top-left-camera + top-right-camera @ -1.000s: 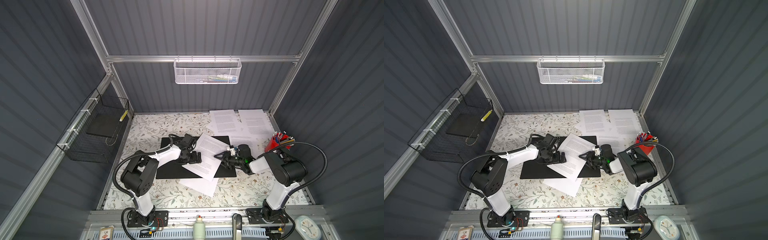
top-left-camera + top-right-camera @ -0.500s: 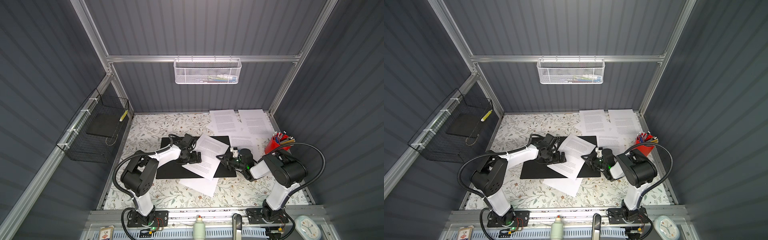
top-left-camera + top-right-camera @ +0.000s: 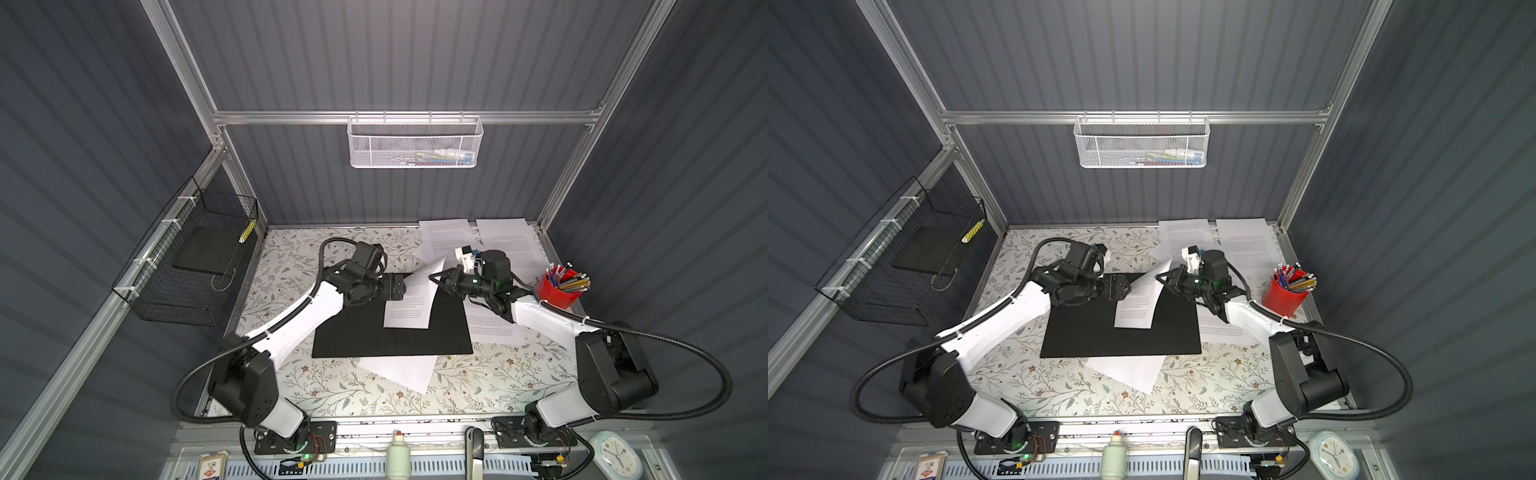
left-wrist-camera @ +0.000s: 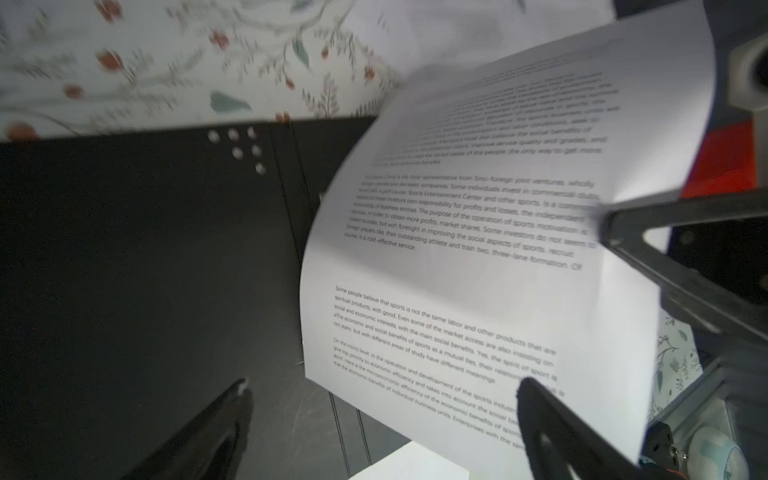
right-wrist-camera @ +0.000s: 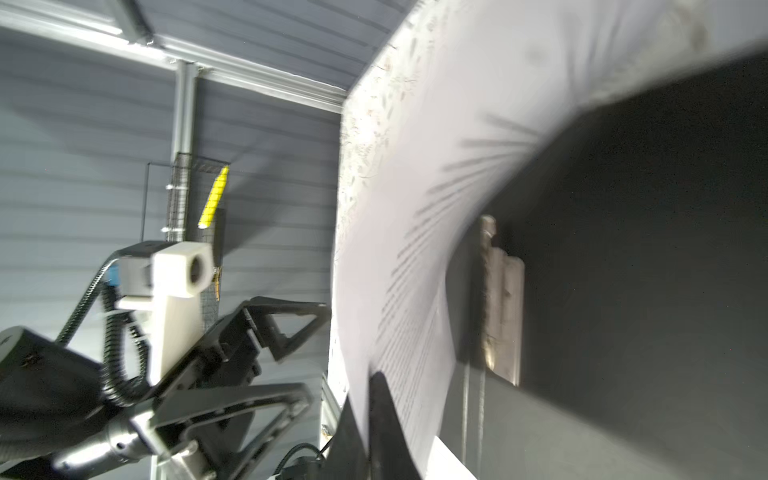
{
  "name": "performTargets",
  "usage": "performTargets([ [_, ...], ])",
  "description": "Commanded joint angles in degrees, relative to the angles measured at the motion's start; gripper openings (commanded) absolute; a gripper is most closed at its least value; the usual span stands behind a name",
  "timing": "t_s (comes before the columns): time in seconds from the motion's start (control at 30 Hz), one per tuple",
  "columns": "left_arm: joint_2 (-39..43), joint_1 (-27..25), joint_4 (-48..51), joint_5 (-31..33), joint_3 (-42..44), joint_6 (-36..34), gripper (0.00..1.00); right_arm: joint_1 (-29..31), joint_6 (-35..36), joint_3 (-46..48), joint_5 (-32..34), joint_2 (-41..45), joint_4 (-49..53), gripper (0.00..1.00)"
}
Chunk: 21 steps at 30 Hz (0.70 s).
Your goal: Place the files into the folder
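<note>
**Presently, one sheet (image 3: 409, 305) is curling up over the open folder (image 3: 365, 338)**

The sheet's lower end is resting on the folder's black inside, close to the spine. Its far edge is rising off the surface and bending into an arc. Blocks of small black text are showing on it in the left wrist view.

The folder is lying open and flat in the middle of the table (image 3: 291, 266). Its metal clip (image 5: 503, 316) is showing just beside the sheet in the right wrist view.

The right claw (image 3: 434, 278) is pinching the sheet's raised edge, jaws closed tight on the paper. The left claw (image 3: 397, 286) is hovering over the folder's far edge, just beside the sheet. Its jaws are spread wide and holding nothing, though I cannot tell whether a finger is touching the paper.

More paper is lying loose around the folder:
- Two back sheets (image 3: 449, 237) are sitting in the table's far right corner.
- A side sheet (image 3: 488, 328) is lying under the right arm, beside the folder.
- A front sheet (image 3: 401, 370) is showing from beneath the folder's near edge.

A red pen cup (image 3: 557, 293) is standing at the table's right edge, well apart from the folder.
</note>
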State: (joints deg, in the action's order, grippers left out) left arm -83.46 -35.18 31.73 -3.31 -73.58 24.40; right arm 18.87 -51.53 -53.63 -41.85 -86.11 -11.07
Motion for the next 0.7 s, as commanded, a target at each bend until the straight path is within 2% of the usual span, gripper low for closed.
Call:
performTargets([
  [0.0,4.65,-0.05,4.07,5.34,-0.23,-5.12,1.0,-1.86,15.75,-5.57,-8.41,-0.76,24.39,0.0],
  [0.13,9.76,-0.07,2.78,7.15,2.24,-8.08,1.0,-4.63,31.1,-13.14,-12.79,-1.05,42.47,0.0],
  [0.23,11.49,-0.07,2.12,9.54,4.8,-9.03,1.0,-10.04,40.15,-14.94,-6.42,-4.26,51.79,0.0],
  [0.37,12.25,-0.07,2.27,9.25,7.31,-9.19,1.0,-14.3,43.43,-18.18,7.45,-10.73,57.55,0.0],
  [0.5,11.83,-0.07,3.76,9.73,8.86,-10.11,1.0,-15.53,46.1,-19.51,11.84,-15.85,57.34,0.0],
  [0.67,11.15,-0.06,3.95,9.64,9.6,-10.87,1.0,-15.53,46.9,-21.44,12.57,-21.85,57.22,0.0],
])
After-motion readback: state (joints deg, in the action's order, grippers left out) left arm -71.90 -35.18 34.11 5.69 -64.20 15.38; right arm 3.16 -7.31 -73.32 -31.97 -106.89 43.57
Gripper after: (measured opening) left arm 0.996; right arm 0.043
